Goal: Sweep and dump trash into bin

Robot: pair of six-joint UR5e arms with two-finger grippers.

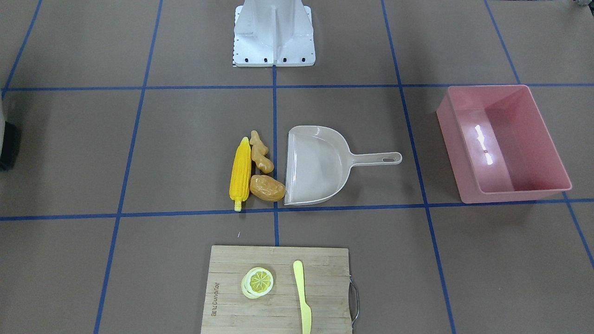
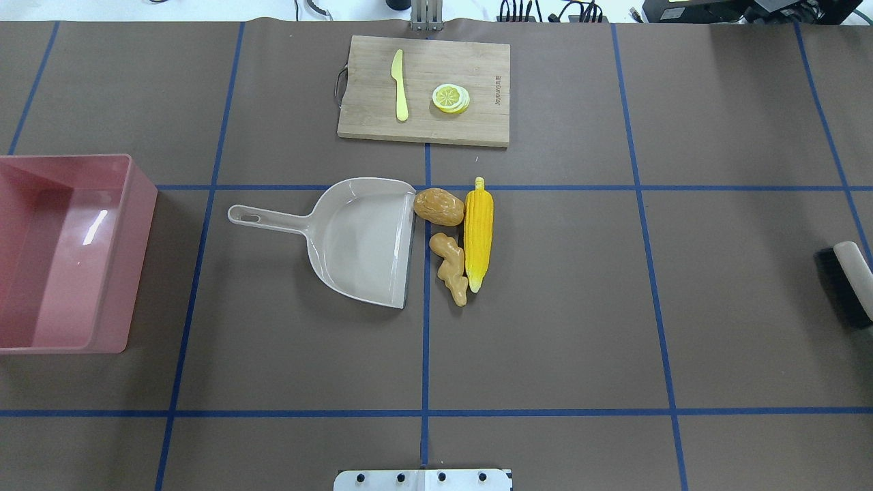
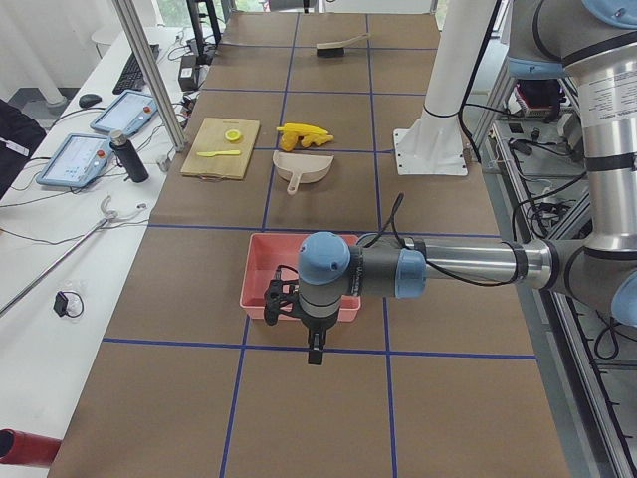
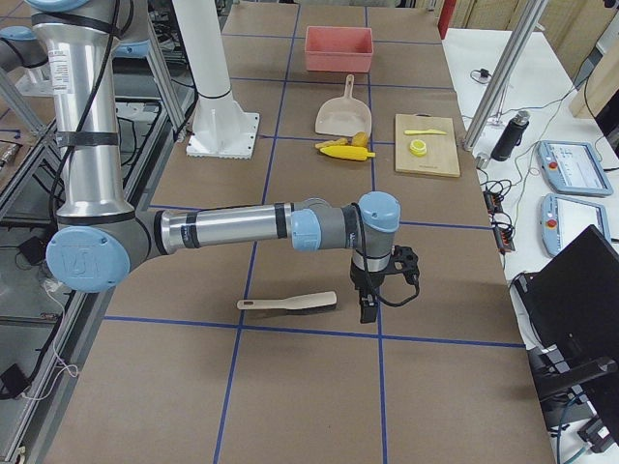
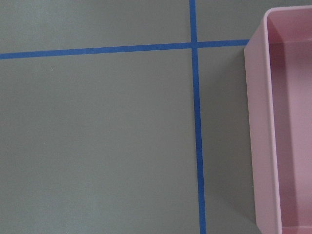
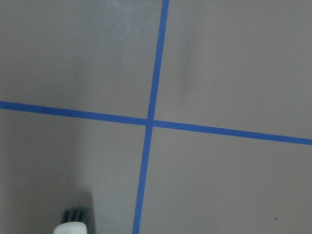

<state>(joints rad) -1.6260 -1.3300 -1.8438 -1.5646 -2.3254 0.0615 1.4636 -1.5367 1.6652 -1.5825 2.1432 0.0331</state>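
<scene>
The trash lies together at mid-table: a yellow corn cob (image 1: 240, 174) (image 2: 478, 233), a tan ginger root (image 1: 261, 152) (image 2: 451, 267) and a brown potato (image 1: 267, 187) (image 2: 438, 206), right beside the open mouth of a beige dustpan (image 1: 315, 164) (image 2: 361, 239). The pink bin (image 1: 452, 144) (image 2: 140, 259) stands empty at the robot's left end. My left gripper (image 3: 315, 355) hangs by the bin's outer end (image 3: 261, 289); the left wrist view shows the bin's wall (image 5: 261, 136). My right gripper (image 4: 368, 311) hangs beside a brush (image 4: 290, 304). I cannot tell whether either is open or shut.
A wooden cutting board (image 1: 278, 311) with a lemon slice (image 1: 257, 282) and a pale yellow knife (image 1: 302, 297) lies across the table from the robot's base (image 1: 274, 35). The brush (image 2: 846, 279) lies at the robot's right end; its bristles show in the right wrist view (image 6: 75, 214).
</scene>
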